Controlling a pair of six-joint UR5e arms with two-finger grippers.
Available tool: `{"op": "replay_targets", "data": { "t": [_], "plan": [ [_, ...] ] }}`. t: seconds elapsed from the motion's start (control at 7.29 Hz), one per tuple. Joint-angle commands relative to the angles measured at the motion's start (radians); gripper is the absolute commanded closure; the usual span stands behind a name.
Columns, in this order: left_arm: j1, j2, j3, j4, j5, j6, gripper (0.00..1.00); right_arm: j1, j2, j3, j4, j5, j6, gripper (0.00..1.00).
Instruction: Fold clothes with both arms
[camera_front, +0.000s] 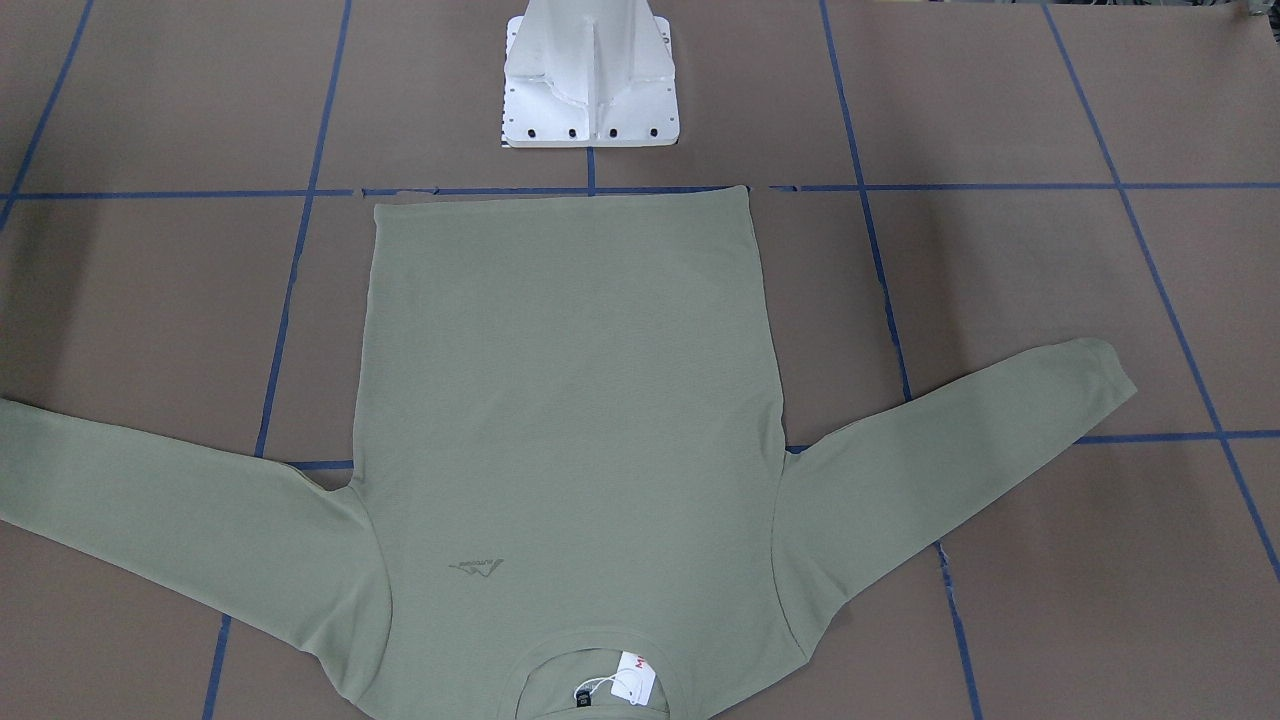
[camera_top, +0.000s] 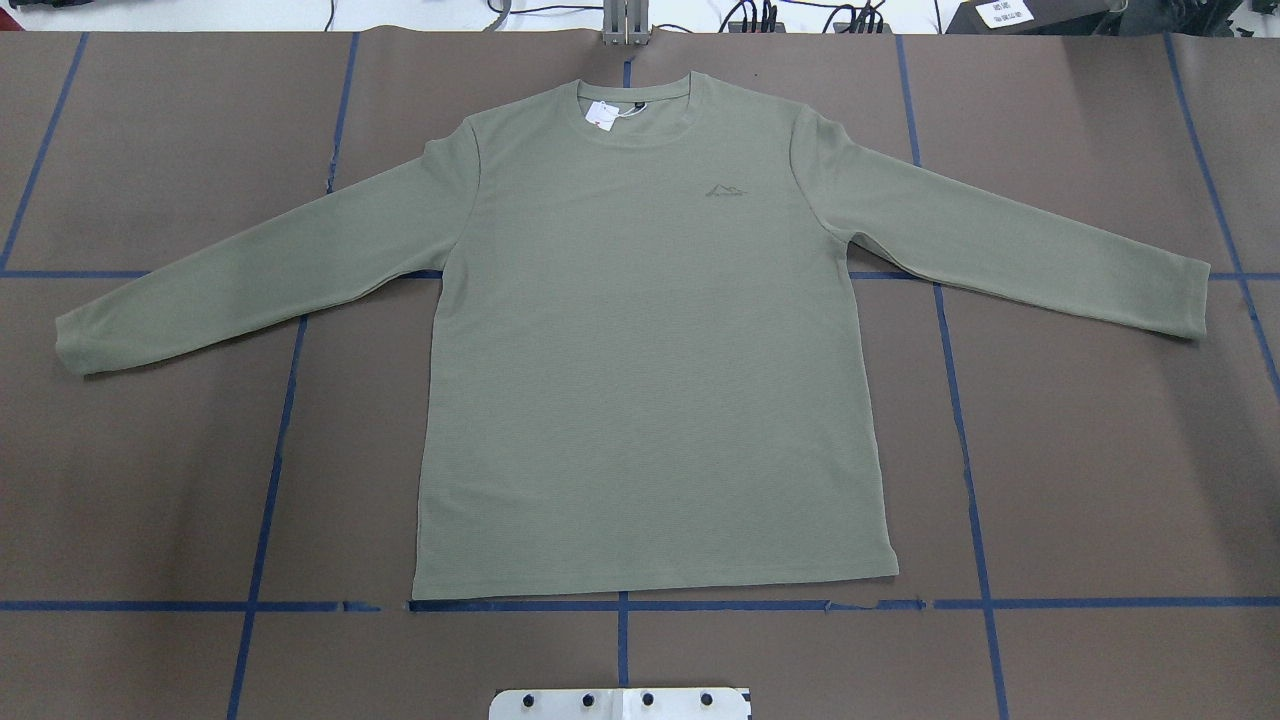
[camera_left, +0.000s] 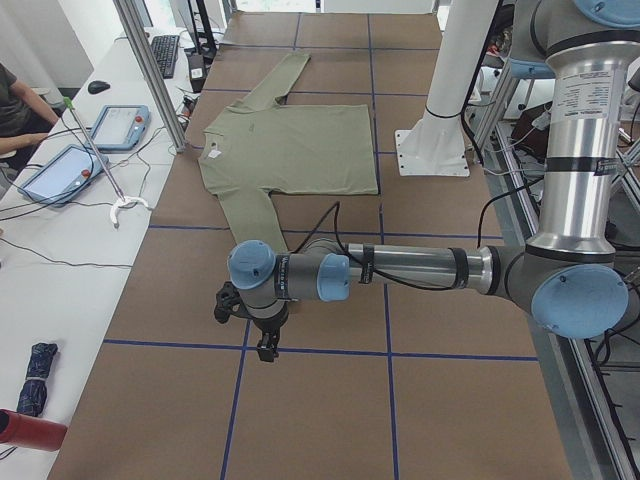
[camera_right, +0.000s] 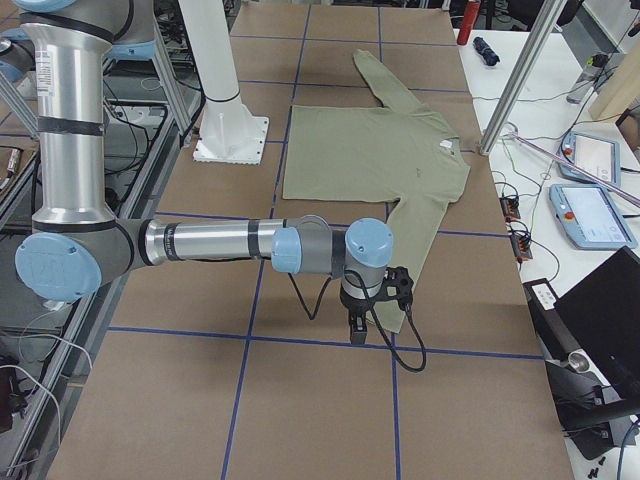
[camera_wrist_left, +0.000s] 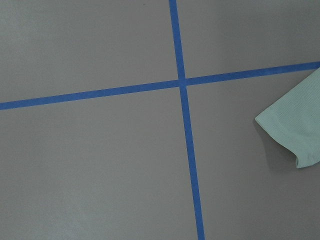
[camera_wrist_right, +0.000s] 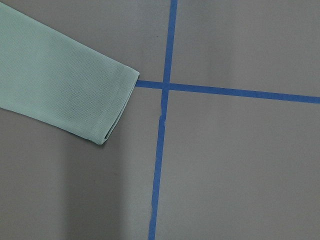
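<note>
The sage-green long-sleeved shirt lies flat and face up on the brown table, both sleeves spread out to the sides. Its white hang tag sits at the neck and its logo on the chest. The left gripper hangs over the table just past the near sleeve's end; the left wrist view shows that cuff at its right edge. The right gripper hangs by the other sleeve's cuff. Both grippers show only in the side views, so I cannot tell whether they are open or shut.
The white pedestal base stands behind the shirt's hem. Blue tape lines grid the table. A side bench with tablets and cables runs along the far edge, and a person sits there.
</note>
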Motion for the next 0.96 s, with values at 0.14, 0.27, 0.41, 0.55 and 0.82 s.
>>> {"op": "replay_targets", "data": {
  "t": [0.14,0.27,0.41,0.55,0.82],
  "plan": [
    [0.000,-0.003,-0.006,-0.001,-0.001,-0.001,0.00,0.000,0.011,0.001,-0.001,0.004,0.004,0.00],
    [0.002,-0.031,-0.011,-0.001,-0.001,-0.002,0.00,0.000,0.015,0.010,0.000,0.005,0.002,0.00],
    [0.002,-0.086,-0.011,-0.001,-0.001,-0.004,0.00,-0.002,0.018,0.016,0.005,0.019,0.001,0.00],
    [0.005,-0.132,-0.014,-0.004,-0.003,-0.002,0.00,-0.008,0.022,0.012,0.043,0.057,0.001,0.00],
    [0.046,-0.166,-0.012,-0.042,-0.011,0.005,0.00,-0.064,0.025,-0.031,0.090,0.067,-0.001,0.00]
  ]
}}
